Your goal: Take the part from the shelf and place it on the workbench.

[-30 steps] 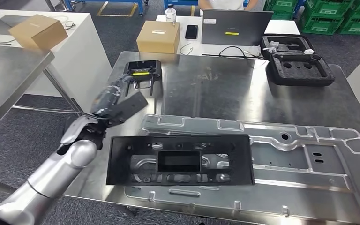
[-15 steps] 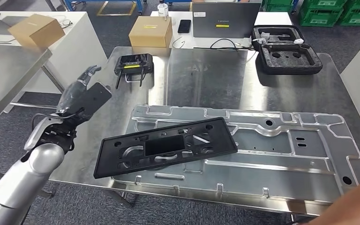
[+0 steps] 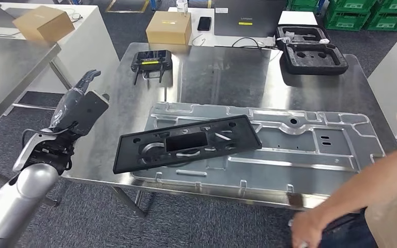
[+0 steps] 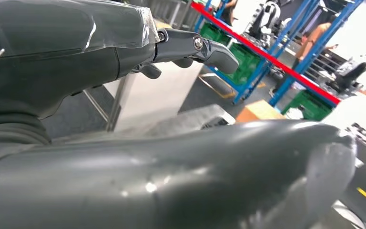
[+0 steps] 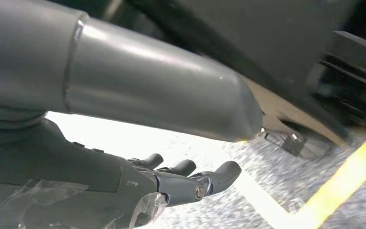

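Retreat is the step, as I judge it: my left hand [image 3: 77, 108], at mid-left of the head view, holds nothing, fingers spread, and should draw away without brushing the part [image 3: 186, 143]. That flat black panel with cut-outs lies lower centre, tilted across the metal sheet [image 3: 310, 150] on the workbench [image 3: 227, 77]. My right hand [image 5: 124, 186] appears loosely open, though blurred.

Left hand [image 3: 77, 106] raised, fingers apart; right hand [image 5: 124, 186] likewise holds nothing.
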You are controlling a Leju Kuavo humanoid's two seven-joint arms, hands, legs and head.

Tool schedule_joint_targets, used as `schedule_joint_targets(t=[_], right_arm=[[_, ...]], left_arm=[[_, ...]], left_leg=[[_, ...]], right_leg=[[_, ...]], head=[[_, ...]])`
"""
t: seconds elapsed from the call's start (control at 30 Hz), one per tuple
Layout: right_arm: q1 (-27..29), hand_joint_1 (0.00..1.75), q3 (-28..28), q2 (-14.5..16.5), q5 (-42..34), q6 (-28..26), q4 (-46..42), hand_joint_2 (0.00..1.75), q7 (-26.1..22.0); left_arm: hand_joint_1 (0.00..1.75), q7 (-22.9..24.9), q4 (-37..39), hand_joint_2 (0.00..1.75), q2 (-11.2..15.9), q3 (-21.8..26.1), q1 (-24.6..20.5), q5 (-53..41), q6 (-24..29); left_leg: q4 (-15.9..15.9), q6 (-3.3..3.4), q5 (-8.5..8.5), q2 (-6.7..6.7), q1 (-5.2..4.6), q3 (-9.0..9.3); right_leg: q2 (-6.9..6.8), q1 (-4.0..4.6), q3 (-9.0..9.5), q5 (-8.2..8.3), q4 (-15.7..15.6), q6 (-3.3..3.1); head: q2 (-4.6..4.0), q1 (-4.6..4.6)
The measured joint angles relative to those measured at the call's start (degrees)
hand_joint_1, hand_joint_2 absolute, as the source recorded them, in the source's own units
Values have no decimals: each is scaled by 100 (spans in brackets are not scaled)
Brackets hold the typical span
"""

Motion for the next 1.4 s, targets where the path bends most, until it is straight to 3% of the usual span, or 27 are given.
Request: schedule_joint_targets(t=[0.07,0.1,0.2,0.27,0.33,0.37,0.4,0.47,0.5,0.57,0.6,0.67,0.7,0.77,0.83,0.87,0.9,0.93,1.0,1.03,1.1,1.13,1.2,1.27,1.33,1.37,1.4], right_arm=[[2,0,-14,-49,8,-66,1,0,20],[2,0,-19,-81,4,-114,1,0,21],[-1,0,-49,-221,-59,-248,3,0,22],[-16,0,-87,-362,-119,-367,4,0,42],[-24,0,-135,-535,-208,-548,5,0,60],[-23,0,-168,-622,-261,-643,6,0,61],[-25,0,-207,-708,-313,-735,7,0,56],[-31,0,-297,-869,-411,-895,7,0,30],[-39,0,-343,-946,-454,-965,6,0,8],[-53,0,-434,-1077,-526,-1092,5,0,-44],[-59,0,-478,-1135,-553,-1139,4,0,-69],[-52,0,-561,-1238,-593,-1217,4,0,-112],[-46,0,-602,-1285,-614,-1261,4,0,-143],[-30,0,-678,-1354,-655,-1369,4,0,-241],[-22,0,-751,-1392,-694,-1475,4,0,-348],[-15,0,-787,-1403,-705,-1514,4,0,-383],[-7,0,-822,-1412,-713,-1540,4,0,-415],[2,0,-854,-1421,-717,-1557,4,0,-437],[21,0,-918,-1429,-745,-1566,4,0,-474],[29,0,-947,-1432,-756,-1567,4,0,-489],[55,0,-999,-1432,-767,-1568,4,0,-515],[71,0,-1017,-1423,-767,-1563,3,0,-524],[116,0,-1046,-1379,-766,-1542,0,0,-540],[154,0,-1076,-1333,-767,-1527,-2,0,-549],[189,0,-1099,-1294,-767,-1514,-2,0,-539],[212,0,-1104,-1270,-766,-1503,-2,0,-531],[234,0,-1107,-1247,-765,-1492,-2,0,-522]], left_arm=[[0,1,-63,0,68,50,13,48,11],[0,5,-90,0,112,80,23,69,25],[0,43,-152,0,266,154,117,153,85],[0,88,-209,0,405,231,223,207,145],[0,114,-279,0,550,345,361,272,227],[0,122,-316,0,622,405,450,309,264],[0,130,-356,0,697,466,548,344,292],[0,143,-448,0,843,606,719,406,325],[0,145,-503,0,913,687,785,430,344],[0,146,-618,0,1041,861,892,474,392],[0,147,-671,0,1103,948,953,496,421],[0,163,-762,0,1227,1118,1106,531,477],[0,172,-802,0,1283,1196,1189,543,501],[0,182,-885,0,1376,1351,1360,551,547],[0,187,-965,0,1463,1502,1551,554,591],[0,191,-1002,0,1508,1572,1658,555,606],[0,197,-1038,0,1554,1642,1765,554,621],[0,205,-1073,0,1599,1710,1875,552,634],[0,225,-1136,0,1712,1870,2088,526,656],[0,244,-1167,0,1774,1953,2182,493,661],[0,300,-1220,0,1896,2112,2343,398,628],[0,339,-1238,0,1952,2180,2421,352,602],[0,400,-1251,0,2053,2304,2611,305,562],[0,415,-1252,0,2141,2425,2803,305,562],[0,410,-1256,0,2206,2550,2949,313,568],[0,408,-1259,0,2227,2609,3022,316,573],[0,407,-1261,0,2244,2660,3096,320,578]], left_leg=[[124,-63,46,9,8,-129],[155,-89,85,13,0,-168],[193,-146,127,17,18,-241],[646,-212,-304,14,45,-417],[1497,-283,-878,11,66,-651],[1839,-302,-1018,12,76,-705],[1996,-314,-1028,12,88,-666],[1644,-311,-786,13,111,-271],[1211,-297,-668,14,119,60],[315,-250,-634,12,92,662],[59,-225,-659,8,68,809],[-87,-175,-616,3,40,816],[-108,-142,-546,5,38,768],[-147,-63,-396,10,43,652],[-143,-3,-263,10,16,493],[-138,13,-194,10,-4,405],[-128,20,-125,10,-21,313],[-112,18,-60,10,-34,218],[-54,-10,50,10,-44,40],[-7,-32,90,9,-51,-38],[62,-83,180,16,-60,-138],[70,-109,234,21,-62,-164],[69,-164,284,27,-38,-199],[375,-245,-95,21,-1,-318],[1135,-331,-750,18,33,-520],[1549,-362,-955,18,50,-597],[1847,-383,-1009,18,66,-613]], right_leg=[[24,-3,430,-9,-693,-6],[36,12,508,-51,-857,-41],[29,20,441,55,-924,-221],[10,-3,323,177,-946,-313],[3,-4,180,293,-948,-353],[2,-6,112,345,-948,-359],[1,-9,48,395,-947,-358],[0,-14,-66,493,-947,-335],[0,-15,-108,539,-947,-312],[3,-12,-157,629,-960,-247],[4,-16,-167,681,-982,-208],[4,-27,-186,791,-1054,-119],[-2,-33,-216,759,-1045,-89],[-19,-30,-356,345,-713,-74],[-31,-19,-568,-303,83,-94],[-32,-6,-639,-482,491,-100],[-32,9,-643,-507,771,-106],[-32,27,-554,-390,855,-117],[-29,49,-73,-69,394,-147],[-24,62,276,-21,-63,-160],[-13,93,799,-145,-851,-199],[-9,115,906,-195,-1050,-227],[-15,117,854,-138,-1103,-314],[-40,96,729,-2,-1111,-404],[-68,92,552,143,-1107,-444],[-77,92,456,215,-1103,-444],[-82,91,359,285,-1100,-440]], head=[[0,2],[0,-1],[0,-13],[0,-25],[0,-34],[0,-36],[1,-36],[1,-36],[0,-36],[0,-36],[0,-35],[0,-32],[0,-32],[0,-23],[0,-11],[0,-7],[0,-4],[0,-3],[0,-3],[0,-3],[0,-7],[0,-9],[0,-14],[0,-21],[0,-26],[0,-27],[0,-27]])
